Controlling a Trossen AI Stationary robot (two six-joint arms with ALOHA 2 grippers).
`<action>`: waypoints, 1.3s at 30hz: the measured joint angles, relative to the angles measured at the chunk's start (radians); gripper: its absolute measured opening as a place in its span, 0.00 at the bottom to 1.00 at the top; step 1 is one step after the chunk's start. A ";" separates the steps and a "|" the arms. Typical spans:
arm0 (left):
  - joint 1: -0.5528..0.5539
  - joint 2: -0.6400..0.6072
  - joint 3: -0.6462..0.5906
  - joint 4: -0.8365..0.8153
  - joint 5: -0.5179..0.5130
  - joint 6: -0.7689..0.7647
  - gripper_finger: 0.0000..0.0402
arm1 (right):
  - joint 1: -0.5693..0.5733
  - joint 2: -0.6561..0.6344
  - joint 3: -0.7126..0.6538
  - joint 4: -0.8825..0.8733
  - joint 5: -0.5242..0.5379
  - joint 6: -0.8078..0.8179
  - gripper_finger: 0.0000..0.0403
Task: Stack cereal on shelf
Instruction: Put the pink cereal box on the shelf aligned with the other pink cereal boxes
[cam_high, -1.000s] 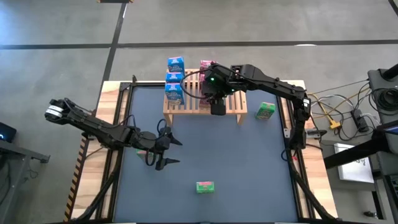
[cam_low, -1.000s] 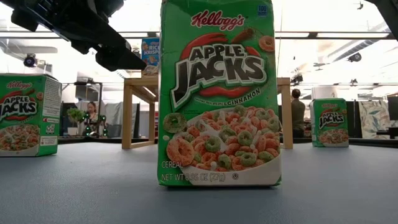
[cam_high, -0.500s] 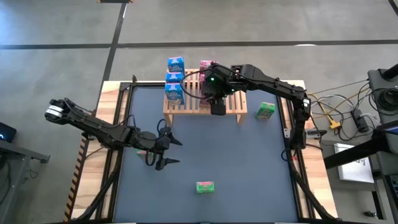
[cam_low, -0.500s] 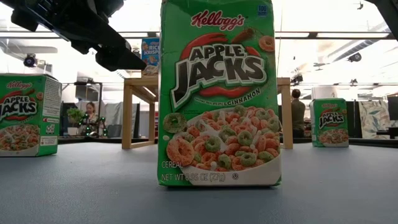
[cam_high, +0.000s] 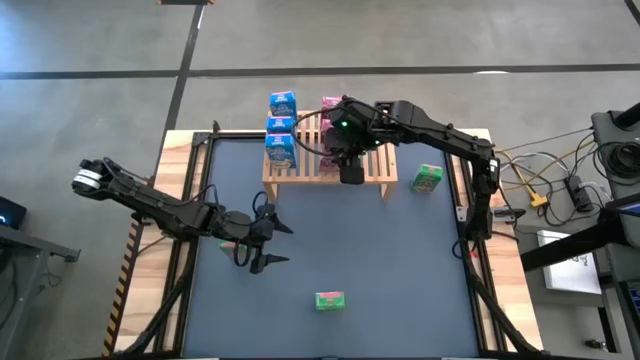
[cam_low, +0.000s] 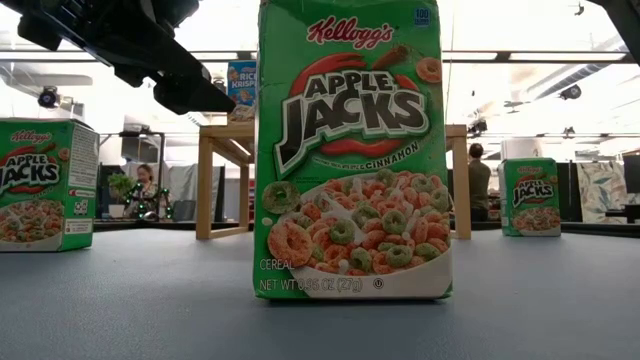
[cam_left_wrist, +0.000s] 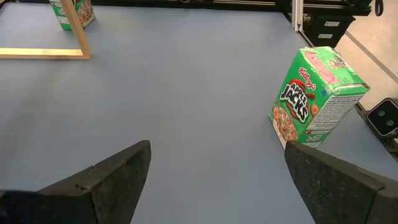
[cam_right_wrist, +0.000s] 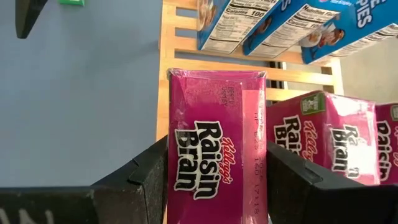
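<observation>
My right gripper (cam_right_wrist: 217, 180) (cam_high: 350, 172) stands over the near edge of the light-wood shelf (cam_high: 375, 170), shut on a pink cereal box (cam_right_wrist: 214, 143). Two more pink boxes (cam_right_wrist: 320, 134) and three blue boxes (cam_high: 281, 127) stand on the shelf's slats. My left gripper (cam_left_wrist: 214, 180) (cam_high: 262, 242) hovers open over the table's left middle, touching nothing. A green cereal box (cam_left_wrist: 314, 93) (cam_high: 330, 299) stands upright on the tabletop ahead of it. Another green box (cam_high: 427, 178) stands right of the shelf, and a third one (cam_low: 45, 185) stands under my left arm. My right gripper pinches the pink box between its two fingers, one on each broad side (cam_right_wrist: 177, 186), with the printed top end facing the wrist camera. The fingers slant down toward the shelf and lie along the box. Whether the box's far end (cam_right_wrist: 214, 78) touches the slats does not show.
The dark tabletop (cam_high: 400, 260) has free room between the shelf and the near green box. Wooden boards (cam_high: 180, 150) and a metal frame border the table. In the low view the near green box (cam_low: 350, 150) hides most of the shelf (cam_low: 225, 180); people sit in the room behind.
</observation>
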 joint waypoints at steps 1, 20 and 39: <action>0.000 0.000 0.000 0.000 0.000 0.000 0.88 | 0.000 0.000 0.002 -0.003 0.000 0.000 0.48; 0.000 0.000 0.000 0.008 0.000 0.000 0.88 | -0.015 0.028 0.002 -0.020 -0.052 0.016 0.48; 0.000 0.000 -0.007 0.007 0.000 0.000 0.88 | -0.026 0.055 0.001 -0.036 -0.049 0.007 0.54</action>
